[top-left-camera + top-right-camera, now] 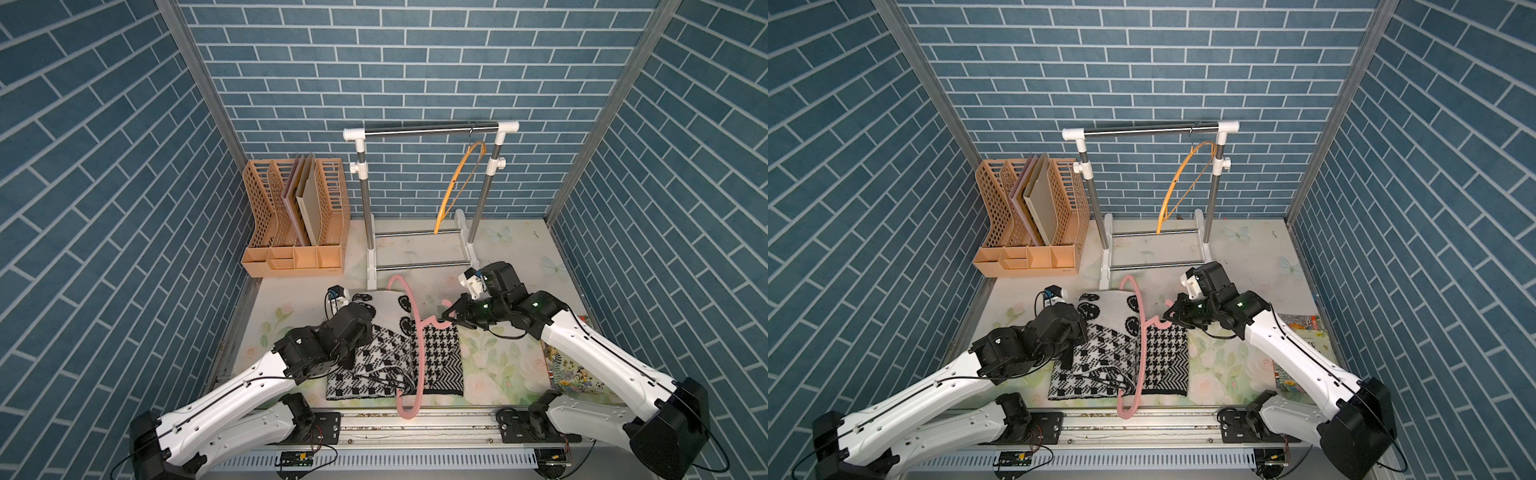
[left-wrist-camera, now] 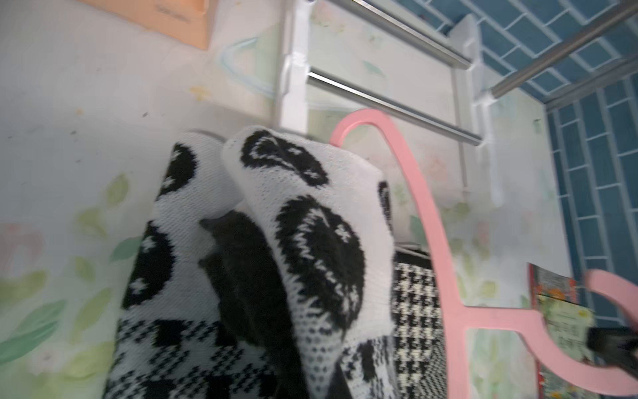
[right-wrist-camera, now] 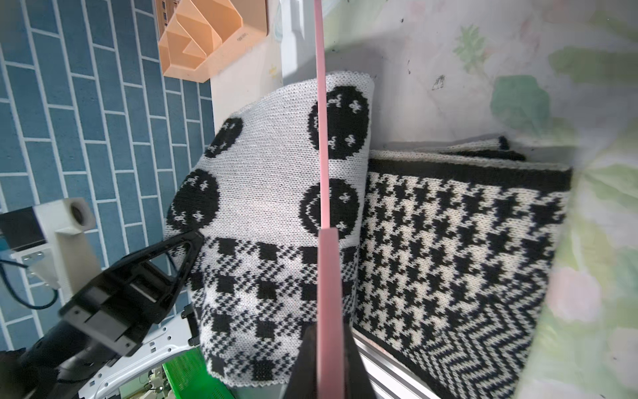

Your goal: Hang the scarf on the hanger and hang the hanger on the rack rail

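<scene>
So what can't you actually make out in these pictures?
Left jaws: wrapped by the scarf in the left wrist view, under the arm's own wrist in both top views.
Pink hanger: whatever runs beneath the scarf is hidden in every view.
Right jaws: mostly cut off by the right wrist view's bottom edge.
Book: partly under the right arm in both top views.

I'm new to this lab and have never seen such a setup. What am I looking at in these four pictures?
Two white robot arms with pinching grippers work at a table. Two pictures look down from overhead, nearly alike; the other two come from cameras on the wrists. On the table are a black-and-white scarf, a book, a peach file organizer and a clothes rack carrying an orange hanger. The left gripper is shut on a raised scarf fold; the right gripper is shut on a pink hanger crossing the scarf.
</scene>
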You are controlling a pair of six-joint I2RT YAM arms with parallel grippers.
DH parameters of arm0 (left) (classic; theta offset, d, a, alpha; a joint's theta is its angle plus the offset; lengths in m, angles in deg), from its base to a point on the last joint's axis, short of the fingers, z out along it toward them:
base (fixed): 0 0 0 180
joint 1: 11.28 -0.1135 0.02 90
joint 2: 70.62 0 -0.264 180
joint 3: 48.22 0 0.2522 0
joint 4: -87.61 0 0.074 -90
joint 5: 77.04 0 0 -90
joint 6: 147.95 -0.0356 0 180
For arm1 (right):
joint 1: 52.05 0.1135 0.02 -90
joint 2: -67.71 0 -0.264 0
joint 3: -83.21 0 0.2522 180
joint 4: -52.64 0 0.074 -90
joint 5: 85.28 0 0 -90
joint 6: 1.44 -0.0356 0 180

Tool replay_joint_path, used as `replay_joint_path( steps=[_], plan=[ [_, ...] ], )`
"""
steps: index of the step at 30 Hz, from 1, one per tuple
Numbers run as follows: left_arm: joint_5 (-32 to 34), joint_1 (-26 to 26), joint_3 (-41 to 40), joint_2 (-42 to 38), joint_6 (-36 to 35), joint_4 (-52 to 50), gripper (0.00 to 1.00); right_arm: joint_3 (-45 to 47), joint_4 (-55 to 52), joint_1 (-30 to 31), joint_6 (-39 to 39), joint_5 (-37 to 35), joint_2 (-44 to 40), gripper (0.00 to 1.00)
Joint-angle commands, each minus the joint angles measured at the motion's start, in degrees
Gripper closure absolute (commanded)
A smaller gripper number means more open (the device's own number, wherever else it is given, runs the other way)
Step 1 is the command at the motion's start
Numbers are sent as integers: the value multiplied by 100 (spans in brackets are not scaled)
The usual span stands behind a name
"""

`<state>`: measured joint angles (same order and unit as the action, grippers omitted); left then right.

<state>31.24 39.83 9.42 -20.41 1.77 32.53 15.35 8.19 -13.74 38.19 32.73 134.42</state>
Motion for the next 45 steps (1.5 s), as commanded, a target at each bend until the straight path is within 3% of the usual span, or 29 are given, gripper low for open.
replay_joint_path(
  steps=[1,10,16,21,22,24,26,27,29,33,36,39,41,45],
  plan=[
    [620,-85,-517,-292,456,-501,100,171,476,183,-257,-115,159,100],
    [1016,-351,-1194,-663,919,-650,100,273,578,240,-245,-264,314,100],
    [1082,-523,-836,-96,655,-744,100,190,451,239,-135,-222,371,100],
    [1036,-626,-812,424,1121,-1226,100,39,346,239,-82,-226,425,100],
    [1059,-653,-803,465,1173,-1296,94,10,345,241,-82,-214,434,100],
    [1063,-737,-738,536,1175,-1387,51,-36,333,239,-83,-185,460,100],
    [1060,-790,-539,600,1126,-1516,22,-72,297,239,-49,-188,478,100],
    [1091,-798,-370,640,1091,-1654,9,-84,279,241,-37,-197,488,100],
    [1222,-803,140,707,1074,-2018,1,-130,237,239,9,-204,523,100],
    [1435,-803,1594,804,637,-2674,1,-265,112,239,63,-189,587,100],
    [790,-797,2334,925,-680,-1870,4,-356,52,239,61,-159,597,100],
    [-1108,-590,1926,995,-1700,200,10,-420,62,239,11,-124,603,100],
    [-1398,-155,1642,1307,-1620,833,12,-460,64,242,-2,-119,612,100],
    [-1374,777,1531,2494,-1401,1371,13,-497,95,243,-15,-129,654,100]
  ],
)
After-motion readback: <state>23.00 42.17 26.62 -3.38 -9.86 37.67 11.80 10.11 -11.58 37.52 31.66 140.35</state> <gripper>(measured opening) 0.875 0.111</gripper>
